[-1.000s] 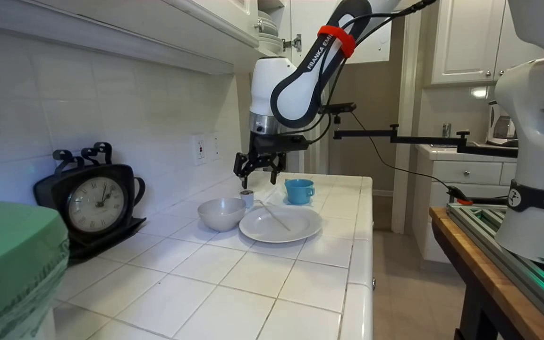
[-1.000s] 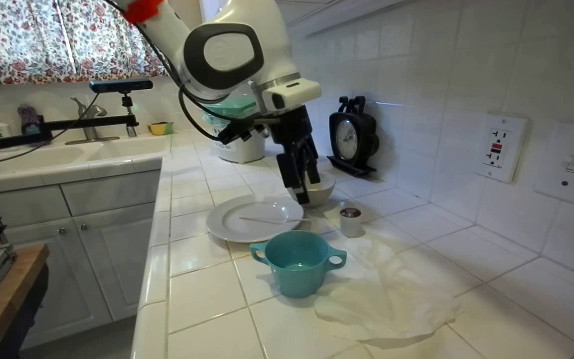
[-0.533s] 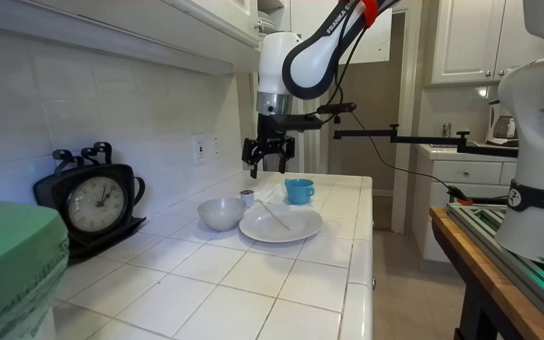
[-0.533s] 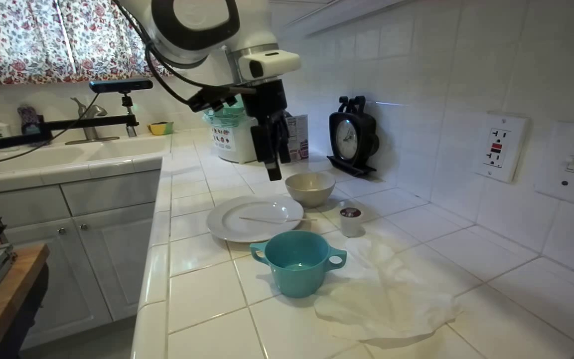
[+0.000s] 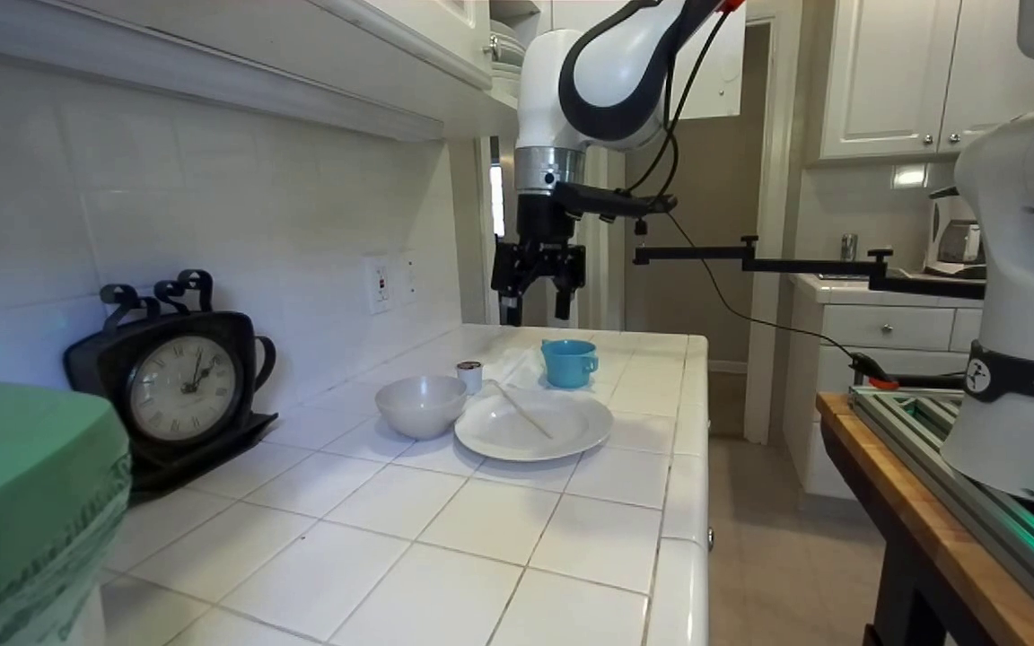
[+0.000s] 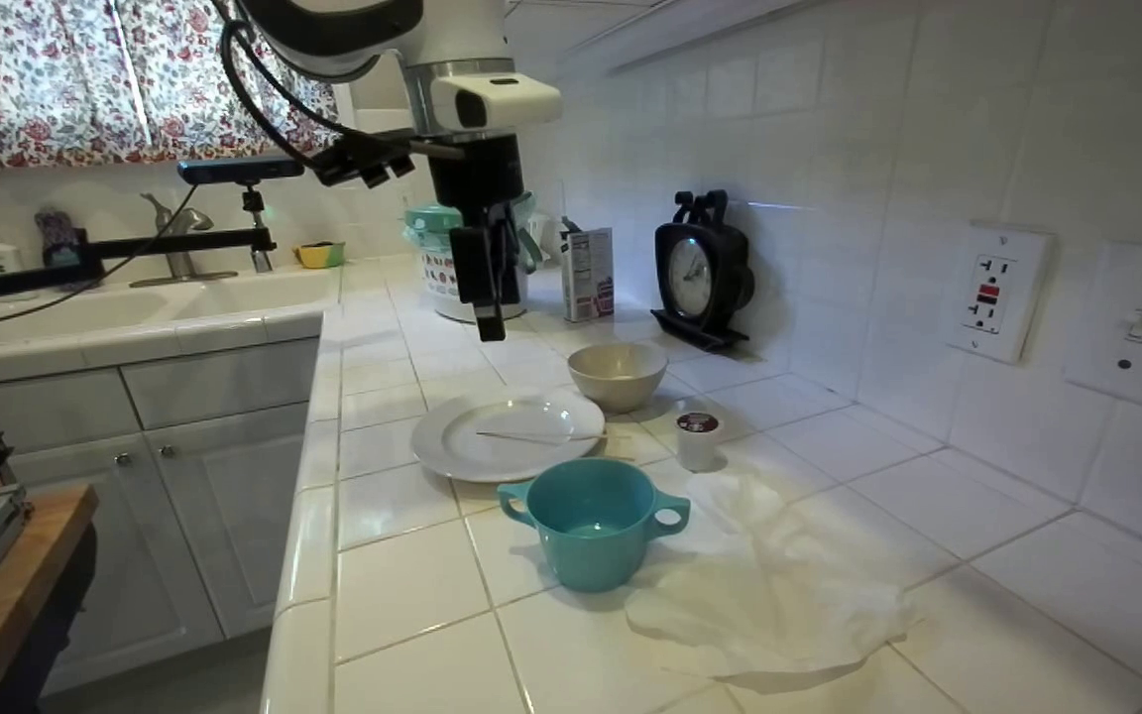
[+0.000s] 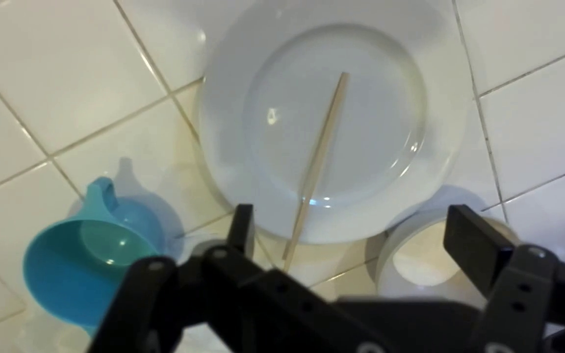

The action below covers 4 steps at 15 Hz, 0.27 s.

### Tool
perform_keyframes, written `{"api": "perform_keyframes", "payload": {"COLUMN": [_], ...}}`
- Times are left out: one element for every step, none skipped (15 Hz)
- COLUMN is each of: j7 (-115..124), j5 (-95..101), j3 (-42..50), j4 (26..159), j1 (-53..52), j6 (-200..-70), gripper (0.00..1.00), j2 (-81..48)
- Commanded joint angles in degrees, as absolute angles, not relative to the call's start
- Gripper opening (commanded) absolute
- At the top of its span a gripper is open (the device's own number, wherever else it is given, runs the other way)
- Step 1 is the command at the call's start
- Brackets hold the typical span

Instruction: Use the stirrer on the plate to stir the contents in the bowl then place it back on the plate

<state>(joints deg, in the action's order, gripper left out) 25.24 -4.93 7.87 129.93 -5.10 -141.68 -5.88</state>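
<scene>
The stirrer, a thin pale stick, lies across the white plate; it shows in both exterior views (image 5: 521, 410) (image 6: 541, 437) and the wrist view (image 7: 318, 162). One end sticks out past the rim of the plate (image 5: 578, 441) (image 6: 447, 451) (image 7: 390, 98). The small grey-white bowl (image 5: 421, 408) (image 6: 618, 379) stands beside the plate. In the wrist view the bowl (image 7: 405, 282) is empty and is partly hidden by a finger. My gripper (image 5: 537, 310) (image 6: 499, 319) (image 7: 350, 215) is open and empty, pointing down, well above the counter.
A blue two-handled cup (image 5: 569, 363) (image 6: 596, 531) (image 7: 86, 267) stands near the plate. A small white pod (image 5: 470, 377) (image 6: 697, 442) is near the bowl. A thin white sheet (image 6: 779, 585) lies by the cup. A black clock (image 5: 180, 386) (image 6: 700, 273) stands along the wall.
My open gripper has risen and moved sideways, away from above the bowl, turning slightly. The bowl shows fully in both exterior views. The stirrer, plate and bowl stay put.
</scene>
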Motion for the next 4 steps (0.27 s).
{"api": "perform_keyframes", "payload": {"j7": [25.36, 25.27, 25.16, 25.10], "j5": [-4.64, -4.67, -4.68, -4.69], "j3": [5.91, 5.91, 5.91, 5.91], "j4": [129.85, 129.85, 129.85, 129.85], "j1": [-3.14, -3.13, -3.12, -3.12], "j6": [-141.55, -141.55, -141.55, -141.55], "gripper": [1.00, 1.00, 1.00, 1.00], "j2": [-5.84, -5.84, -5.84, -5.84]}}
